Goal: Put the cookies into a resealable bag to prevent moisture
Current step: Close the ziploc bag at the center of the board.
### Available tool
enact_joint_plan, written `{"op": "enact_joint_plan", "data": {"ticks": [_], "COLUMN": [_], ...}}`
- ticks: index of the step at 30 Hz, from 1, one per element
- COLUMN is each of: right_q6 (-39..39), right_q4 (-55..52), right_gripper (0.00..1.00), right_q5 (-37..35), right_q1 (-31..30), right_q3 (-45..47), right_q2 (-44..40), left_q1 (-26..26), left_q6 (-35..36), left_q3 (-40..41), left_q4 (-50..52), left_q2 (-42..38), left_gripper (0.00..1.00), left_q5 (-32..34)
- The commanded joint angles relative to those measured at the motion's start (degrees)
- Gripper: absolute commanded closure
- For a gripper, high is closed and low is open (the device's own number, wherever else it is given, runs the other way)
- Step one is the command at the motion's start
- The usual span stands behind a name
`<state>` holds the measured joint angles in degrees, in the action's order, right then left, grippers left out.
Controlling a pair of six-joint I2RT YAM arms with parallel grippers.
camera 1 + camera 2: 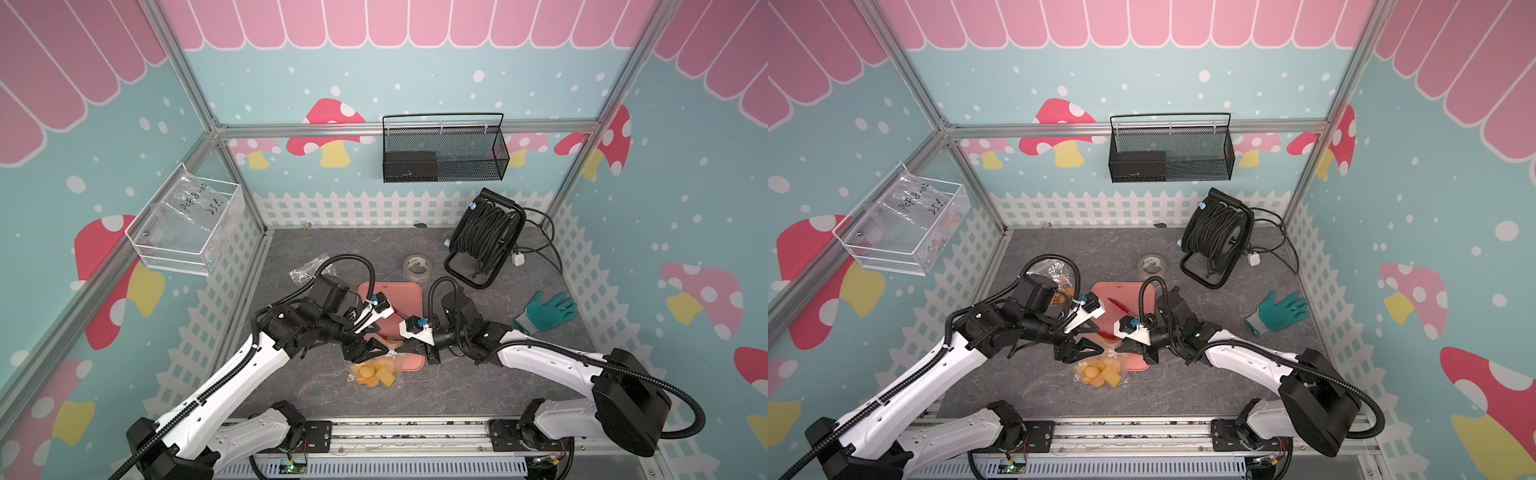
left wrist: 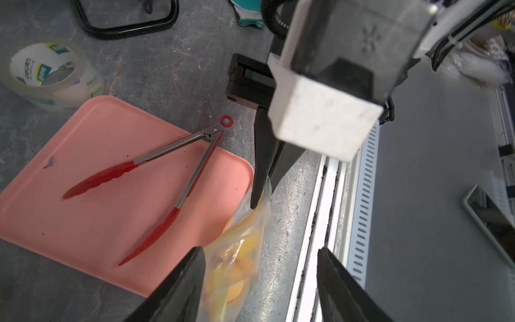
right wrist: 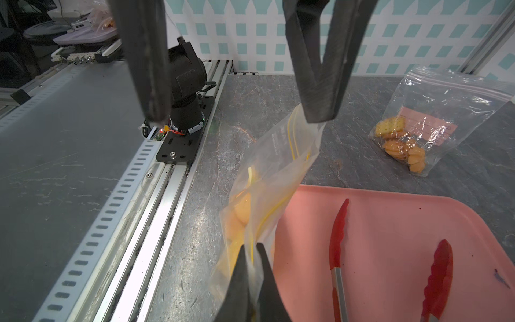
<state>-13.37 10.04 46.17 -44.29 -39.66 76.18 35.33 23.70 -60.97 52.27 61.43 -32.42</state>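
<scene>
Right end effector [image 3: 251, 248] pinches the resealable bag [image 3: 278, 156] of cookies [image 3: 242, 206] while left end effector [image 2: 261, 251] gapes wide

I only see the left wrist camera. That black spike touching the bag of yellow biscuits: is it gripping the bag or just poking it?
Observer: Gripping. The right wrist view shows the right gripper shut on the resealable bag at its yellow zip.
Operator: Is that the only bag?
Observer: No, a second bag with a pink label, biscuits inside, lies near the tray.
Operator: Anything on the walls?
Observer: A black mesh basket hangs on the back wall.
</scene>
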Motion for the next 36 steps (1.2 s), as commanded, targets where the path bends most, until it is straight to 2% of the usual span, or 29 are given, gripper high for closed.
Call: {"op": "enact_joint_plan", "data": {"ticks": [1, 5, 10, 14, 17, 19, 24, 27, 31, 36], "right_q6": [4.25, 4.70, 4.88, 6.37, 7.74, 8.43, 9.44, 9.77, 10.97, 15.58], "right_q4": [6.51, 9.18, 10.77, 12.31, 13.32, 13.61, 13.98, 14.13, 15.39, 21.58], "right_gripper": [1.00, 1.00, 1.00, 1.00, 1.00, 1.00, 1.00, 0.98, 0.80, 0.78], "right_q5": [2.98, 3.29, 2.91, 2.99, 3.70, 4.09, 4.17, 4.19, 4.06, 5.21], "right_q1": [1.00, 1.05, 1.30, 2.09, 2.78, 3.05, 3.67, 4.01, 4.10, 4.09], "right_q3": [1.82, 2.88, 3.32, 3.43, 3.86, 4.36, 5.07, 5.21, 6.01, 7.72], "right_q2": [-2.33, -2.92, -2.17, -1.85, -1.78, -1.82, -2.53, -2.74, -3.48, -3.71], "left_q1": [0.53, 0.60, 0.46, 0.54, 0.53, 0.59, 0.55, 0.54, 0.44, 0.21], "left_q6": [9.72, 14.78, 16.82, 17.67, 18.26, 18.66, 18.70, 18.66, 17.72, 16.73], "left_q3": [0.57, -0.62, -3.52, -4.17, -4.54, -4.79, -4.81, -4.90, -5.71, -6.44], "left_q4": [-1.87, -1.12, -1.05, 0.98, 1.43, 1.44, 2.12, 2.86, 3.36, 3.80], "left_q2": [1.87, 5.66, 9.97, 12.84, 13.28, 13.16, 12.66, 12.71, 12.73, 13.78], "left_gripper": [0.34, 0.37, 0.43, 0.51, 0.64, 0.77, 0.84, 1.00, 1.00, 1.00], "left_q5": [-0.50, -0.45, -4.16, -6.36, -5.64, -5.54, -5.54, -5.59, -6.05, -6.77]}}
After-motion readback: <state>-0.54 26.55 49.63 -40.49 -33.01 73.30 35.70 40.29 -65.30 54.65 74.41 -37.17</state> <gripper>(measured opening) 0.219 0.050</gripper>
